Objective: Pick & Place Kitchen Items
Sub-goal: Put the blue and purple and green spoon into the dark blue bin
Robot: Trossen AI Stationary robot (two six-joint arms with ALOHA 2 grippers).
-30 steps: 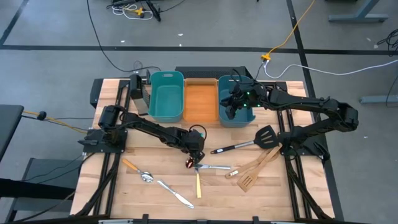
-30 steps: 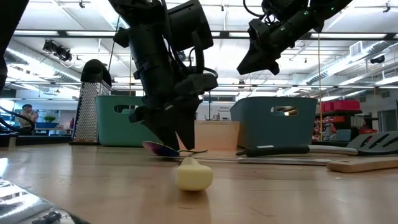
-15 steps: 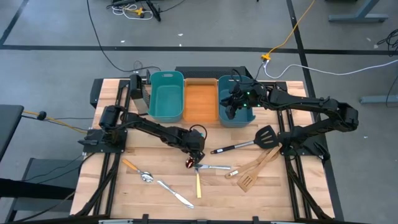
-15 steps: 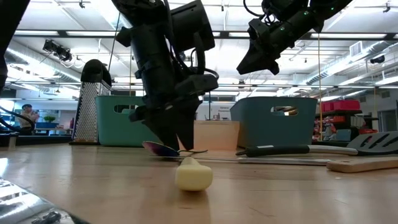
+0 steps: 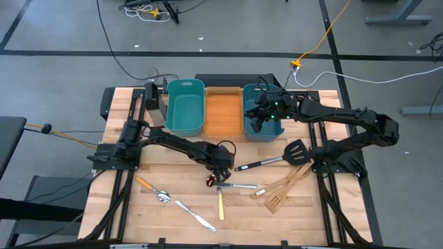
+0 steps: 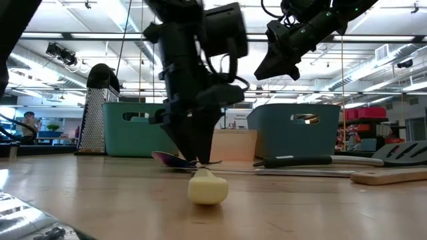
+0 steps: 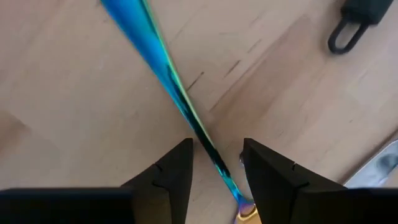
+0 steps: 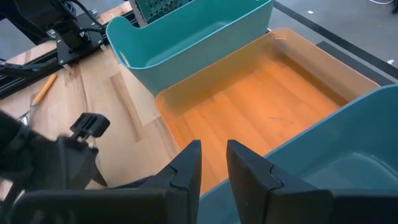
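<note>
Kitchen items on the bench [image 5: 332,221], listed from the near edge to the far.

- Cream-handled knife [image 5: 221,205] — near edge, its butt end closest in the low view. Judged light and stiff; take it across the handle, not the blade.
- Silver knife [image 5: 194,215] and yellow-handled spoon [image 5: 154,191] — near left, well apart from both arms. Thin, flat and polished, so probably slippery and hard to get under; a pinch across the narrow neck looks best.
- Iridescent spoon [image 7: 168,74] — at bench centre, lying flat. The left tool [image 7: 214,171] stands over it with its fingers a narrow gap apart, straddling the blue-green handle; no firm grip shows yet. Slim, rigid metal with a glossy finish: it may pivot or slide if caught off centre, so a hold close to mid-handle seems soundest.
- Fork [image 5: 239,185] — just beside the iridescent spoon, toward the right. Same thin, slick character.
- Two wooden spatulas [image 5: 282,188] — near right, crossing one another. Light, stiff, matt; the handles should give good friction.
- Black slotted spatula [image 5: 271,158] — right of centre. Long handle with a hanging loop at its end; grasp mid-handle for balance.
- Bins at the far edge — teal bin [image 5: 185,105], orange bin [image 5: 223,111], second teal bin [image 5: 253,128]. The right tool [image 5: 258,122] hovers above that second teal bin, fingers a narrow gap apart, nothing between them.

Markings — a small white label near the handle end of one wooden spatula; no legible writing on any item.
</note>
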